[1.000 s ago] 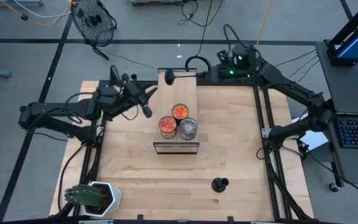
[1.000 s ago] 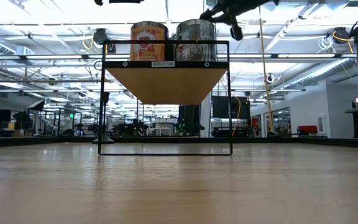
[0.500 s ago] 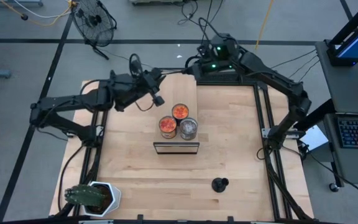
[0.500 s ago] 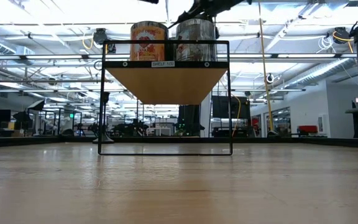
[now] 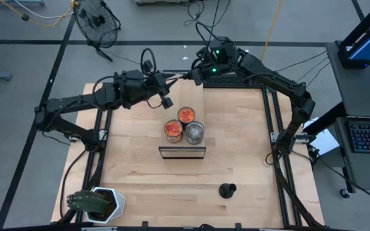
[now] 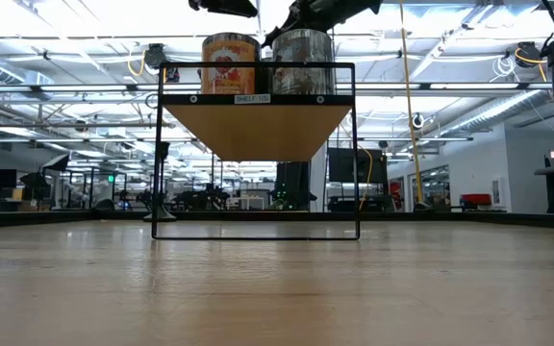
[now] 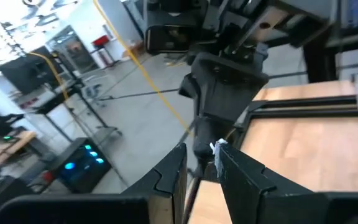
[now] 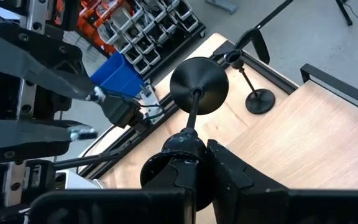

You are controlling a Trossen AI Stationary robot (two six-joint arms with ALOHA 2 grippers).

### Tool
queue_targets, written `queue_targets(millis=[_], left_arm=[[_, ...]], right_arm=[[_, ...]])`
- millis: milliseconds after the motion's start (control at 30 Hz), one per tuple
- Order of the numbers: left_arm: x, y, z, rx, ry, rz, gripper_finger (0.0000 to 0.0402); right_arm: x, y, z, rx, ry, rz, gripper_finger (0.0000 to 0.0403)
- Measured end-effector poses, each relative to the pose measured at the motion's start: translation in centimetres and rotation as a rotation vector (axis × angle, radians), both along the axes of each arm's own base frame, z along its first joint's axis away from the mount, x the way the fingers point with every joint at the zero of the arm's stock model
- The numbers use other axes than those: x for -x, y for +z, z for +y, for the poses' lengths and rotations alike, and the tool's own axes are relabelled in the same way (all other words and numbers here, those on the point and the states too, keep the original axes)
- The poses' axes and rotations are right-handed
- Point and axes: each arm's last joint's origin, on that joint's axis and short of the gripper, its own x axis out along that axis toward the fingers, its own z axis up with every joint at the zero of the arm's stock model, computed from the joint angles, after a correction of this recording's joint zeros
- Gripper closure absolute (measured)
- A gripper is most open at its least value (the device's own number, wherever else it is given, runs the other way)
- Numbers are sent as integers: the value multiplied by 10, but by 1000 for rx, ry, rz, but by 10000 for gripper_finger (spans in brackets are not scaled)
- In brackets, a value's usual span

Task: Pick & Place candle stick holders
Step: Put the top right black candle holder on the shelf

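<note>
Since a second ago the left arm has swung from beside the jars toward the far edge, the right arm has come in from the far right corner, and the holder then held over the far end of the shelf is still in the right gripper. At the near left corner of the pale wooden table [image 5: 140, 173] sits a green potted plant in a white pot [image 5: 94, 202]. The left gripper [image 7: 201, 150] hovers off the far left corner of the shelf, its fingers a narrow gap apart with nothing between them. At table centre stands the black wire-framed shelf with a wooden top [image 5: 194, 96], carrying two round orange-topped jars [image 5: 173, 130] and one silvery round jar [image 5: 194, 133] at its near end. The right gripper [image 8: 190, 158] hangs over the far end of the shelf, facing the left gripper, fingers closed on the stem end of the first matte-black candle stick holder [image 8: 199, 93], whose disc base points away from the gripper. Beyond it the second candle stick holder [image 8: 260, 99] stands upright on bare wood; its place cannot be fixed from the high view. The third candle stick holder [image 5: 227, 190] stands upright near the near right of the table, well apart from both grippers.
</note>
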Motion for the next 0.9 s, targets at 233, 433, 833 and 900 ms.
queue_targets(millis=[233, 433, 833, 900], left_arm=[[-8, -8, 1, 35, -53, 17, 261], [-22, -22, 5, 28, -52, 67, 188], [-44, -18, 16, -23, 0, 204, 195], [-45, -19, 18, -16, 2, 249, 205]], right_arm=[[0, 0, 0, 7, 3, 0, 391], [0, 0, 0, 10, 4, 0, 391], [1, -2, 1, -5, 5, 26, 391], [1, -2, 1, -4, 6, 26, 391]])
